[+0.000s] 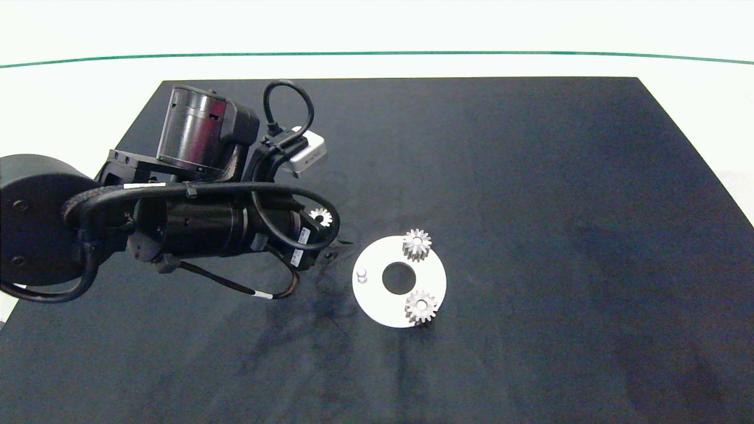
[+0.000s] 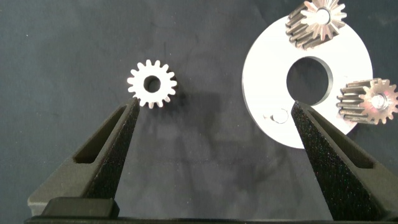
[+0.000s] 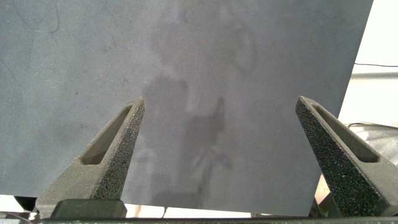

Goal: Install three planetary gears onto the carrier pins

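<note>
Two planetary gears [image 1: 417,243] [image 1: 420,306] sit on carrier pins of the white disc [image 1: 377,306], centre frame; one pin [image 1: 362,274] stands bare. I see the third gear [image 2: 152,83] loose, left of the disc, my left gripper [image 2: 211,115] spread wide above it. Right gripper [image 3: 217,115], wide apart, over bare black mat [image 1: 559,206].

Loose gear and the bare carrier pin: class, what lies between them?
Only bare black mat separates the loose gear from the white disc carrying the bare pin. The left wrist view shows this; the open left end effector hovers above.
</note>
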Controlling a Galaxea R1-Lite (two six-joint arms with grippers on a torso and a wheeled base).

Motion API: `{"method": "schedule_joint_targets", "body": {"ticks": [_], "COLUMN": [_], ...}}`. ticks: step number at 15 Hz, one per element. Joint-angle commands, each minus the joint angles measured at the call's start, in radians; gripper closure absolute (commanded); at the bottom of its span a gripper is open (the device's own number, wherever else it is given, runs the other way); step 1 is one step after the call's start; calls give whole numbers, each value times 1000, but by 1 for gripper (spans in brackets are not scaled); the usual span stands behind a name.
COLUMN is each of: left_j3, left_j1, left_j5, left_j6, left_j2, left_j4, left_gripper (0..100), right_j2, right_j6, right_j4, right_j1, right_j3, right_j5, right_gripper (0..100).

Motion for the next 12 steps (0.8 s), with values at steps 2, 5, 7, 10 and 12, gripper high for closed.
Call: {"method": "schedule_joint_targets", "body": {"ticks": [2,5,7,10,12], "left_j3": [16,12,8,-6,-12], "left_j1": [19,42,59,79,94], "left_j5": [-1,-1,-1,-1,-6], "left_j6": [16,24,26,33,39], "left_j2": [33,58,73,76,79], "left_j4": [-69,-72,-74,-85,-83], "left_gripper": [0,0,0,0,0], "right_j2": [-4,-6,-4,-6,-12], "right_j6": [-1,-1,-1,-1,-1], "right_j4": [2,2,2,0,0], "right_j1": [2,2,2,3,3], "right_j3": [11,31,41,45,45], "right_j5": [-1,7,18,21,21], "right_gripper": [0,0,0,0,0]}}
